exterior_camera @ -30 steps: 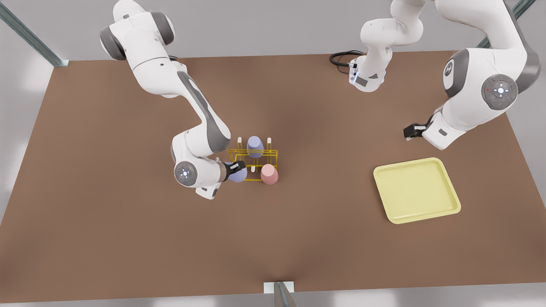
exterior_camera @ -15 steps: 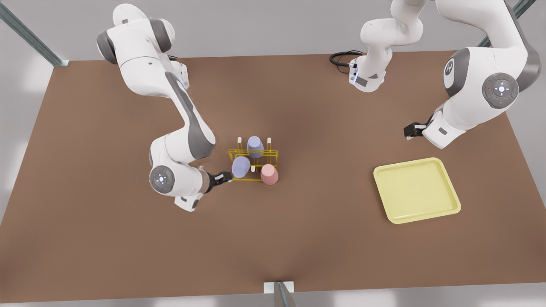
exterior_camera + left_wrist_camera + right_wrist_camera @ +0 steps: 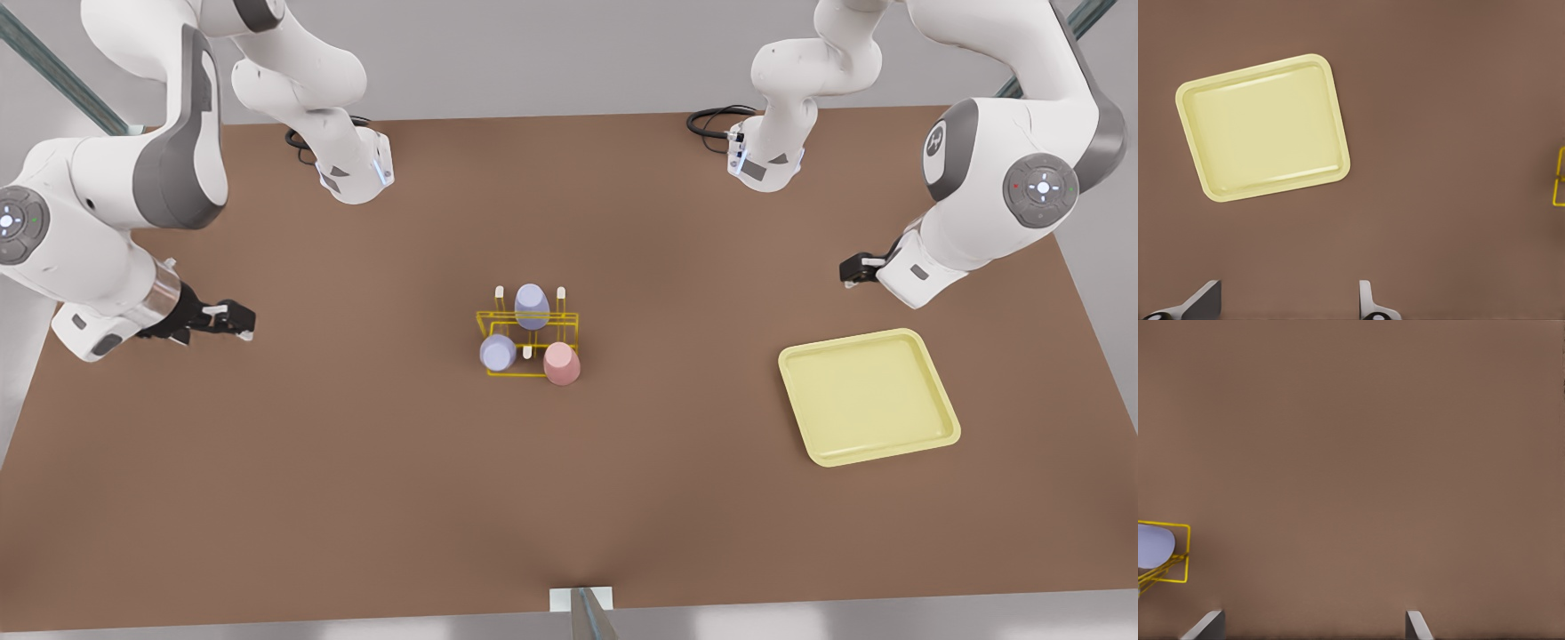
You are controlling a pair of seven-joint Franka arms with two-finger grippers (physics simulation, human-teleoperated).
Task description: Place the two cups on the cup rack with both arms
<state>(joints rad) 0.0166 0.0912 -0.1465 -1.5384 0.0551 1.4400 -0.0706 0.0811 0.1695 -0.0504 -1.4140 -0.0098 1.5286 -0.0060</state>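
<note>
The yellow wire cup rack (image 3: 569, 315) stands mid-table. On it sit the pink cup (image 3: 562, 363), a lavender cup (image 3: 498, 352) beside it, and a second lavender cup (image 3: 532, 306) behind, between two white-tipped pegs. My right gripper (image 3: 233, 317) hangs open far off at the front view's left; its wrist view has its gripper (image 3: 1314, 613) over bare table, with the rack (image 3: 1185, 550) and a lavender cup (image 3: 1153, 545) at the edge. My left gripper (image 3: 852, 269) waits open at the front view's right, just behind the tray; its wrist view shows the gripper (image 3: 1289, 285) empty and a corner of the rack (image 3: 1560, 180).
A pale-yellow square tray (image 3: 869, 396) lies at the front view's right, also seen as the tray (image 3: 1265, 127) in the left wrist view. Black cables (image 3: 711, 120) lie by the arm bases at the back. Wide bare brown table surrounds the rack.
My right gripper let go of the lavender cup, leaving it on the rack, and drew far back toward the front view's left. The left arm stayed put.
</note>
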